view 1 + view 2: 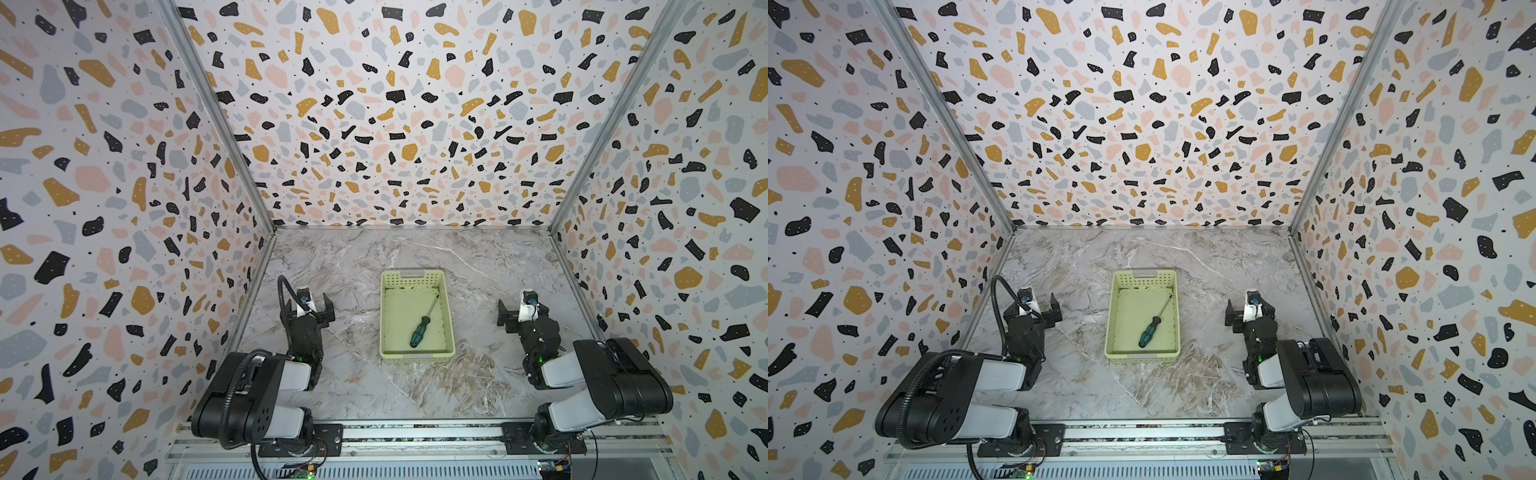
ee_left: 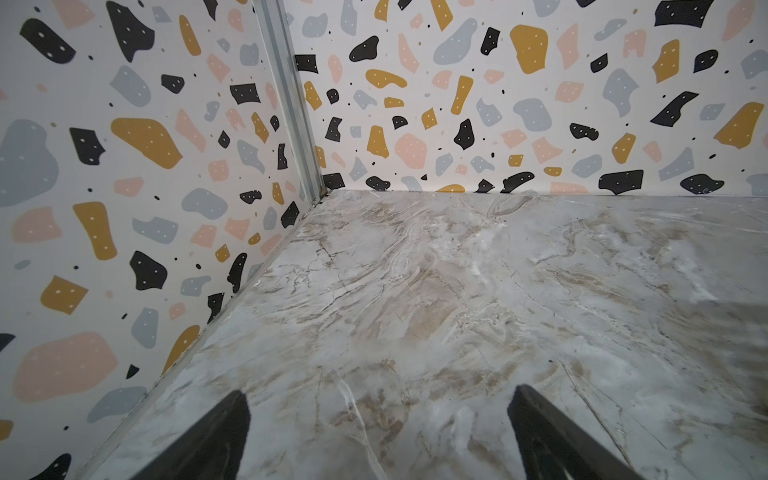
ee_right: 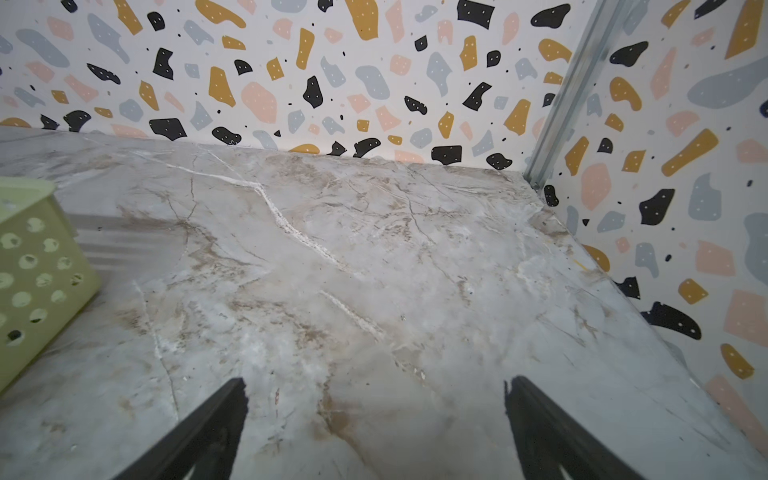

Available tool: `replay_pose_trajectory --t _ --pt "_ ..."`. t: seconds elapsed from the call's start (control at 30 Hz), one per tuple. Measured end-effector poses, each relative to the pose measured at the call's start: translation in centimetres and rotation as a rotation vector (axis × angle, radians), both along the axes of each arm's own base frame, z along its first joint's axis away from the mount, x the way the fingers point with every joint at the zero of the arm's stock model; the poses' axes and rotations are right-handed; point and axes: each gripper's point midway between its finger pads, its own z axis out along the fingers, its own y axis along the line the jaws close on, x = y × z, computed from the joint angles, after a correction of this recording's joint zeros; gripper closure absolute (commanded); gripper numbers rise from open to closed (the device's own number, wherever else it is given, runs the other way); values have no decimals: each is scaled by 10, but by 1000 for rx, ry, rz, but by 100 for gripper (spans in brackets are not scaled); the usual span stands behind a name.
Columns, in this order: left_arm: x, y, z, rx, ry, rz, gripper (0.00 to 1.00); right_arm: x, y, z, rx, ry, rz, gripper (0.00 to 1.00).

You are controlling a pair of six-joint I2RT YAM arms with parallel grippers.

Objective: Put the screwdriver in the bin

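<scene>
Seeing screwdriver (image 1: 424, 322) (image 1: 1155, 322) inside bin (image 1: 415, 356) (image 1: 1142, 355) in both top views, flat on the bin floor, lying diagonal: green-black handle toward 7 o'clock near the close short wall, thin silver shaft toward 1 o'clock, tip just beside the 3 o'clock long wall. Cannot tell whether tip touching that wall. Bin upright on marble worktop (image 1: 353, 257), roughly mid-worktop, long axis 12-to-6, grey handle strips at the 12 and 6 o'clock ends, sides perforated. Left hand (image 1: 307, 305) (image 1: 1034, 307) at 9 o'clock of bin, well apart from it, spread wide, gripping nothing. Same in left wrist view (image 2: 380, 395): two dark fingers (image 2: 216, 436) far apart, only bare worktop between, facing a corner of the patterned walls (image 2: 124, 187). Right hand (image 1: 525, 311) (image 1: 1251, 311) at 3 o'clock of bin, well apart too, likewise wide open and empty. In right wrist view (image 3: 374, 386): bare marble between fingers (image 3: 208, 432), perforated corner of bin (image 3: 33, 270) also in shot, clear of the hand. Neither hand touching bin or screwdriver. Both arms folded back toward the mounting rail (image 1: 415, 432) at 6 o'clock.
</scene>
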Motion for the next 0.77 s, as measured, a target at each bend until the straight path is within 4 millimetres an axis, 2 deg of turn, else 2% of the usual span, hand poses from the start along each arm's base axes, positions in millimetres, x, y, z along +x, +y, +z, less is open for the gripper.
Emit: replay_pose_trajectory --t 0.17,0.4,0.77 --pt "-1 -1 -5 -8 17 -3 0 16 -1 17 10 -38 13 1" --pt "0 -1 -6 -14 22 -3 0 15 -1 10 11 -9 20 1" --pt "0 -1 -6 -15 21 -3 1 15 0 10 11 -7 22 1"
